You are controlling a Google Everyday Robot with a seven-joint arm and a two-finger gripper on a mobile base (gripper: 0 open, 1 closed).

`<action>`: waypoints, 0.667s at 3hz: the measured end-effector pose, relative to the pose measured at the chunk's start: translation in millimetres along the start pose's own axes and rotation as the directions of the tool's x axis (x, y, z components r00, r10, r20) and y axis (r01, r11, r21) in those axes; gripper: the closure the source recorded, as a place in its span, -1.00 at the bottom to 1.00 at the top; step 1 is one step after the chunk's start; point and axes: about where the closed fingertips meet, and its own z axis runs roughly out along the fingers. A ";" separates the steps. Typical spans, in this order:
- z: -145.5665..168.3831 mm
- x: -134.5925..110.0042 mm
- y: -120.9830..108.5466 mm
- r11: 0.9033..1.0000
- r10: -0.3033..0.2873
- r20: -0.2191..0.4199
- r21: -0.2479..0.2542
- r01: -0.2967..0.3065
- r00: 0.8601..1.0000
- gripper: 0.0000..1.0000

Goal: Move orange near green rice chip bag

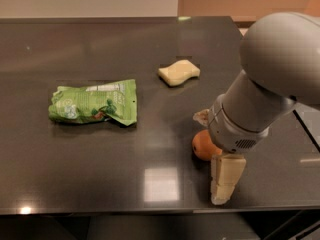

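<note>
- Gripper (214, 156) is low over the table (100, 174) at front right, close to the front edge. It hangs under the big grey arm (270, 94).
- The gripper is spread, not pinching; the arm's wrist covers the part above the orange.
- Front edge of the table runs just below the gripper, and the right edge is near, behind the arm.
- Wide bare stretch of table lies left of the gripper, running along the front up to the bag.
- Orange (204, 145) is on the table right at the gripper, tucked against its left side and partly hidden by the wrist.
- Bag (92, 102) lies flat at mid left, well apart from the orange, with open table between them.
- Sponge (179, 72) is behind the orange, toward the back, apart from both the orange and the bag.
- Table: dark, glossy, flat, with a bright square glare patch near the front.
- Orange: round, smooth, matte.
- Bag: crumpled green foil with white print and small pictures.
- Sponge: pale yellow with wavy sides.
- Arm: smooth grey rounded shell; gripper parts pale and blocky.
</note>
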 end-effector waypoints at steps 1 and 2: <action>-1.6 9.1 -10.0 0.999 0.045 0.009 0.011 -0.045 0.999 -1.00; -1.0 13.3 -13.6 0.998 0.059 0.010 0.008 -0.060 0.998 -0.65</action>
